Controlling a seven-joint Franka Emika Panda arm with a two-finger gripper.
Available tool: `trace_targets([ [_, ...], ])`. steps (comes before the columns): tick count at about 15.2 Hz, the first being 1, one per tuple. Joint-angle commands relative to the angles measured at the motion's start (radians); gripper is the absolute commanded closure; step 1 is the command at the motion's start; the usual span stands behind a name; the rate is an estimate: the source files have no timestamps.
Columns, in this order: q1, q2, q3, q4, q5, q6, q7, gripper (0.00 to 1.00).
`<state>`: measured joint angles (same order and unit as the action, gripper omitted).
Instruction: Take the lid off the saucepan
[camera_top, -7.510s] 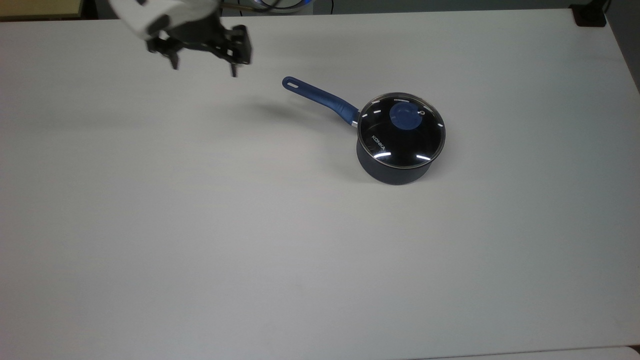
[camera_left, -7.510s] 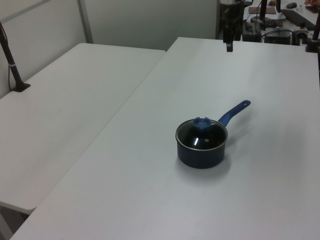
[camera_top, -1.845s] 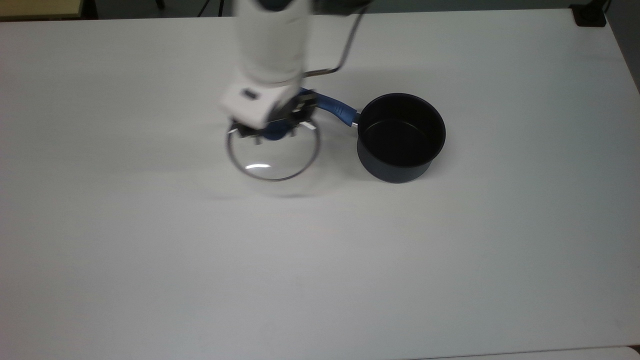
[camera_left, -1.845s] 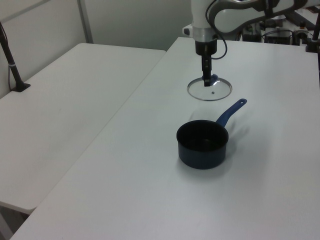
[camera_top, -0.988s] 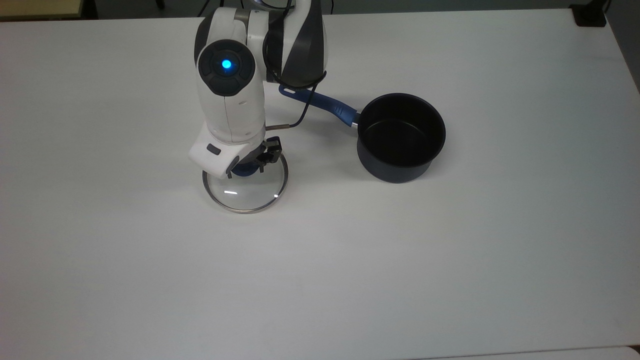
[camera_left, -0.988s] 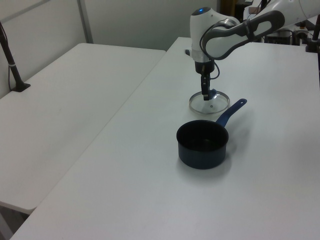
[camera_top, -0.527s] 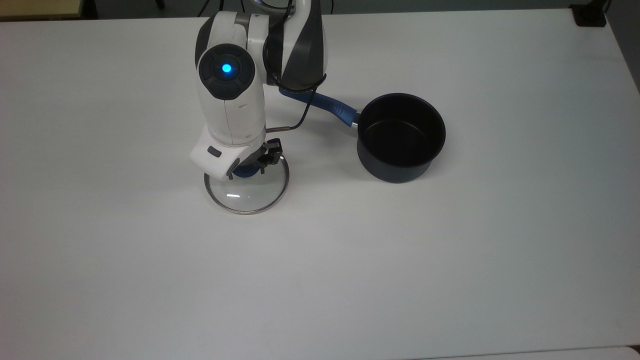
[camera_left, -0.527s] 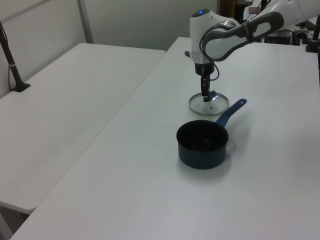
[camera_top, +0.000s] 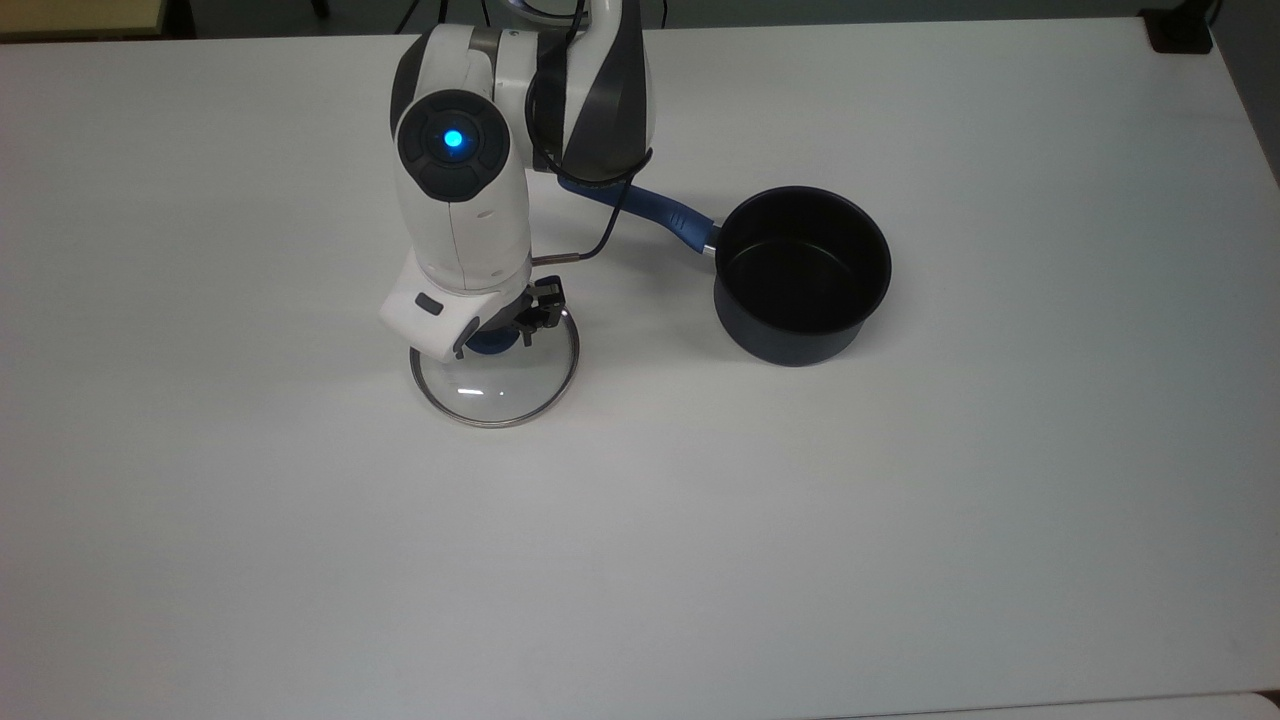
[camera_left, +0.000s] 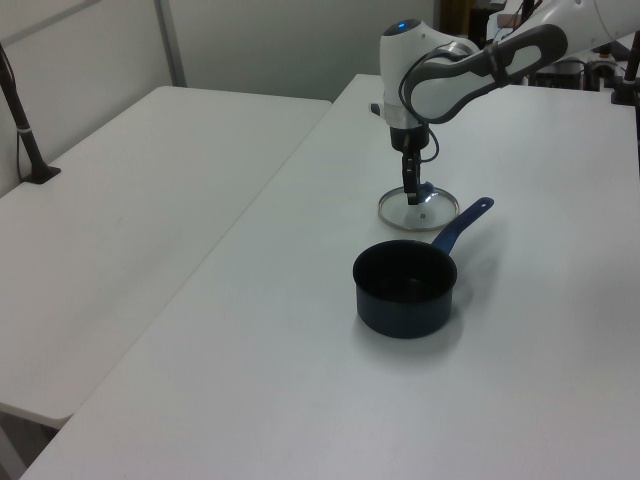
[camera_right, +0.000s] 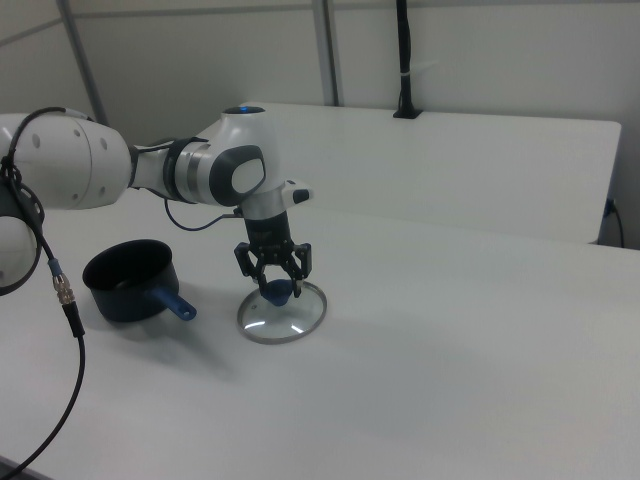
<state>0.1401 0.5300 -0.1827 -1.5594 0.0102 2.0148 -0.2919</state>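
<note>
White desk (camera_top: 900, 520) fills the scene, with a second white desk (camera_left: 130, 220) butted against it at the left view's left and grey partition walls behind. White Franka arm (camera_top: 460, 200) with a lit blue dot on its top joint reaches down over the desk, black cable looping off its side. Black two-finger gripper (camera_top: 500, 335) (camera_left: 411, 192) (camera_right: 277, 285) points straight down, directly over the blue round knob (camera_top: 487, 342) (camera_right: 279, 292) of the round clear glass lid with metal rim (camera_top: 495, 385) (camera_left: 418, 209) (camera_right: 283, 315). In the right view the gripper fingers (camera_right: 300, 260) are spread apart, standing either side of the knob and wider than it, so the gripper is open and not clamping anything. Lid lies flat on the desk right under the gripper, most of its glass disc sticking out past the gripper toward the top view's bottom. Small dark navy round saucepan (camera_top: 800, 275) (camera_left: 405, 290) (camera_right: 130, 280) stands upright and uncovered, well apart from the gripper at the top view's right, the right view's left, and nearer the camera in the left view. Its long blue handle (camera_top: 650, 207) (camera_left: 462, 224) (camera_right: 178, 306) angles back toward the arm; the far end is hidden under the arm in the top view. Pan and lid do not touch.
</note>
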Motion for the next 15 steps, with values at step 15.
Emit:
trace_targets([
  [15,0.013,-0.386,0.003,-0.021,-0.018,-0.349,0.224,0.00],
])
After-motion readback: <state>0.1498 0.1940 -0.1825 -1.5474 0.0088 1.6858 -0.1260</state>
